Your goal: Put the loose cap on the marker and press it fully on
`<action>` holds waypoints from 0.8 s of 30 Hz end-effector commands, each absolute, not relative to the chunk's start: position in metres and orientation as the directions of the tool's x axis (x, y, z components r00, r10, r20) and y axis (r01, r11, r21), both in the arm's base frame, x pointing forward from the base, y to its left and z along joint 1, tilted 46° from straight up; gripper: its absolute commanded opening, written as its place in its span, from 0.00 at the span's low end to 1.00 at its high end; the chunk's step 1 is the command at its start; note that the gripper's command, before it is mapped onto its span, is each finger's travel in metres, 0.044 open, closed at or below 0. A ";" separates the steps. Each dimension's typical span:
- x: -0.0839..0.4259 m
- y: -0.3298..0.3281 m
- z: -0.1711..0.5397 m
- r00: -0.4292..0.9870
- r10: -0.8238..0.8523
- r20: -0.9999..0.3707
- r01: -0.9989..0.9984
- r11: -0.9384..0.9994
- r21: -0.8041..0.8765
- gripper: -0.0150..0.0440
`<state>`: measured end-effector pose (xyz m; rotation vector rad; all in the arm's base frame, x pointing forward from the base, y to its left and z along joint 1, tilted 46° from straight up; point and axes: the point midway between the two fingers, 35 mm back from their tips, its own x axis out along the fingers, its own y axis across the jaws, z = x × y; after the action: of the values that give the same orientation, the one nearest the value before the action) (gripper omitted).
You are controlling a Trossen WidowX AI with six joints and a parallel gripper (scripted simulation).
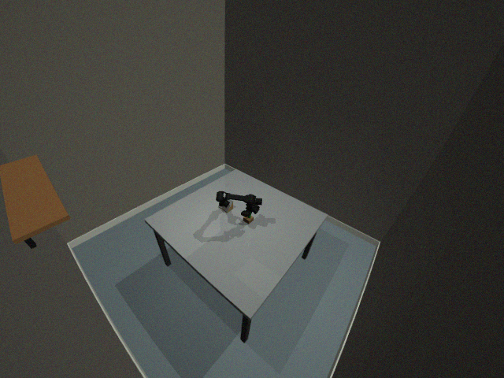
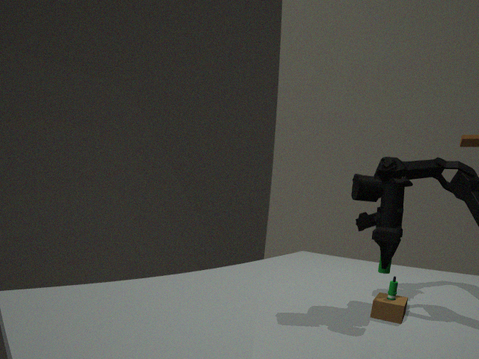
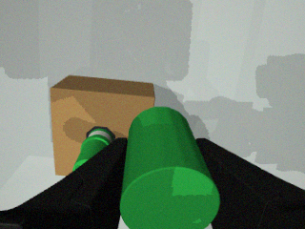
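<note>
Open air separates the held cap [image 2: 384, 266] from the marker [image 2: 392, 289] tip below (slightly offset); only the holder block [image 2: 388, 307] rises from the table [image 2: 193, 309].

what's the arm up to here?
The gripper is shut on the green cap and holds it in the air, off the table. The marker stands upright in the brown holder block, uncapped, its dark tip showing. The cap hangs above the marker and slightly to one side, with a clear gap between them. In the wrist view the marker sits left of the cap, so it is not lined up yet.
</note>
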<state>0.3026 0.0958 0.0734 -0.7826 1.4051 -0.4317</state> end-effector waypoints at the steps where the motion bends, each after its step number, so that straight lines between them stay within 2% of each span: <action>1: 0.290 0.108 0.068 0.142 -0.693 -0.706 -0.175 0.685 -0.707 0.25; 11: 0.264 0.130 0.060 0.139 -0.700 -0.700 -0.161 0.682 -0.714 0.25; 24: 0.265 0.124 0.054 0.139 -0.700 -0.700 -0.161 0.682 -0.714 0.25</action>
<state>0.2648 0.1259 0.0561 -0.7782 1.4076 -0.4533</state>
